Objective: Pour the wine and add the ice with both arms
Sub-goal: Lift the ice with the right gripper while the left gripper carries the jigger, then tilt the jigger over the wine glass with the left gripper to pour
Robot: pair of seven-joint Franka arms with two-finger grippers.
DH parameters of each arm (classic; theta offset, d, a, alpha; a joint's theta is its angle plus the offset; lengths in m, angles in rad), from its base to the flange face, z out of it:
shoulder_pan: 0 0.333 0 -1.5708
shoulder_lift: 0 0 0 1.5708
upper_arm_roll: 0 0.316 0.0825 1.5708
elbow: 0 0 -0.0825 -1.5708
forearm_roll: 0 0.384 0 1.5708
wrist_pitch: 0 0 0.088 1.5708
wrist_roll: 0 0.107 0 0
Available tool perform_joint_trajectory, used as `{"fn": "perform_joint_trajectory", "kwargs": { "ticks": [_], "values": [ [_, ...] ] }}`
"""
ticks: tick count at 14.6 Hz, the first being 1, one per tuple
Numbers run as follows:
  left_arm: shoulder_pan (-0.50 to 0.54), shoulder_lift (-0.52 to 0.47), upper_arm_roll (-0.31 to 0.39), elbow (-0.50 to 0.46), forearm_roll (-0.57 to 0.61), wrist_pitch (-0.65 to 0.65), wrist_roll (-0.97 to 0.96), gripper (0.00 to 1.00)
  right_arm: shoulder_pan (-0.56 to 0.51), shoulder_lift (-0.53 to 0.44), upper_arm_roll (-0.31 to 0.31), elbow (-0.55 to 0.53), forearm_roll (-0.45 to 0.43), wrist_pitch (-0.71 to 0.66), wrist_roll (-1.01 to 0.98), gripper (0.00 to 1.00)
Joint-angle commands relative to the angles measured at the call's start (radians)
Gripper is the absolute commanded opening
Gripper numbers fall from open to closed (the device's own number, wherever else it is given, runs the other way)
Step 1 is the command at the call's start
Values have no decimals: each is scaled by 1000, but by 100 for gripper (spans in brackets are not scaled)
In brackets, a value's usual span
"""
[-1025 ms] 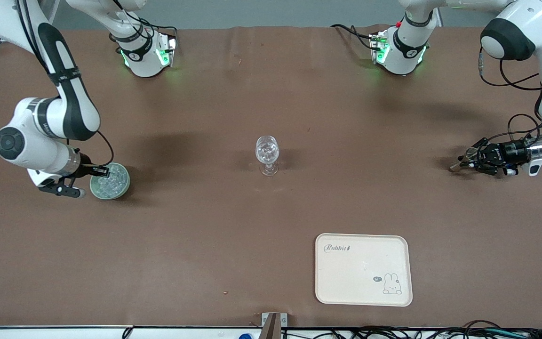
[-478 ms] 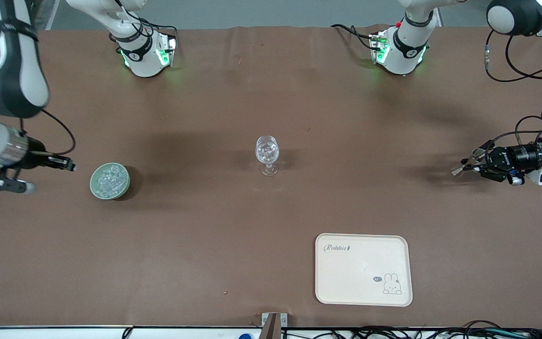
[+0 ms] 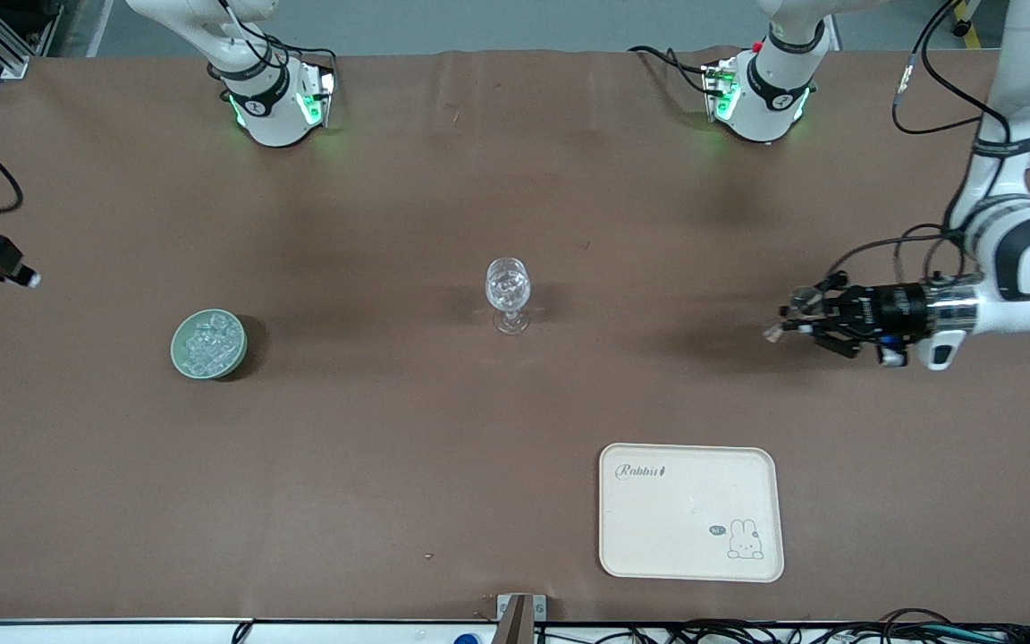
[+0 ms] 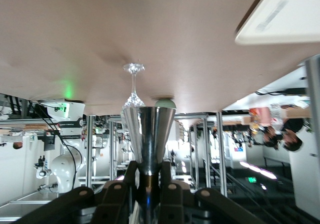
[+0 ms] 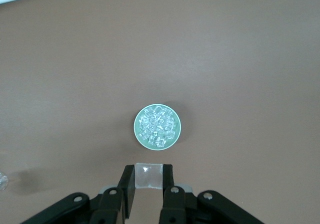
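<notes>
The clear stemmed glass point(image 3: 508, 291) stands at the table's middle, with glassy bits in its bowl. A pale green bowl point(image 3: 208, 344) of ice point(image 3: 208, 341) sits toward the right arm's end. My right gripper point(image 3: 25, 275) is high over the table's edge at that end. In the right wrist view it point(image 5: 148, 176) is shut on one ice chunk point(image 5: 148, 175) and looks down on the bowl point(image 5: 170, 111). My left gripper point(image 3: 792, 324) is shut on a shiny metal cup point(image 3: 783, 322) held about upright over the table toward the left arm's end. The left wrist view shows this gripper point(image 4: 148, 179), the cup point(image 4: 148, 129) and the glass point(image 4: 133, 87).
A cream tray point(image 3: 692, 512) with a rabbit drawing lies nearer the front camera than the glass, toward the left arm's end; it also shows in the left wrist view point(image 4: 280, 14). The two green-lit bases point(image 3: 278, 103) point(image 3: 756, 98) stand along the back edge.
My right gripper has lifted out of the green bowl with an ice chunk and swung toward the table's edge. My left gripper has moved toward the glass with the metal cup.
</notes>
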Motion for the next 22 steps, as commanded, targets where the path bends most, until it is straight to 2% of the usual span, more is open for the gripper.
{"fn": "perform_joint_trajectory", "kwargs": {
  "ticks": [1, 4, 6, 11, 18, 22],
  "values": [
    [20, -90, -177, -58, 5, 154, -95, 0, -66, -70, 81, -25, 2, -36, 2, 1],
    [23, -92, -390, -55, 4, 370, -193, 0, -45, -70, 82, -30, 2, -35, 5, 0],
    [25, -76, -499, -52, 4, 502, -217, 0, -43, -70, 82, -32, 2, -43, 3, 0],
    [15, -66, -660, -58, 26, 738, -260, 0, -47, -70, 84, -32, 2, -41, 3, 1],
    [5, -30, -754, -41, 327, 863, -540, 0, -40, -68, 84, -30, 2, -40, 5, 1],
    [2, -15, -778, -20, 479, 866, -657, 0, -40, -64, 84, -7, 3, -46, 6, 0]
  ]
}}
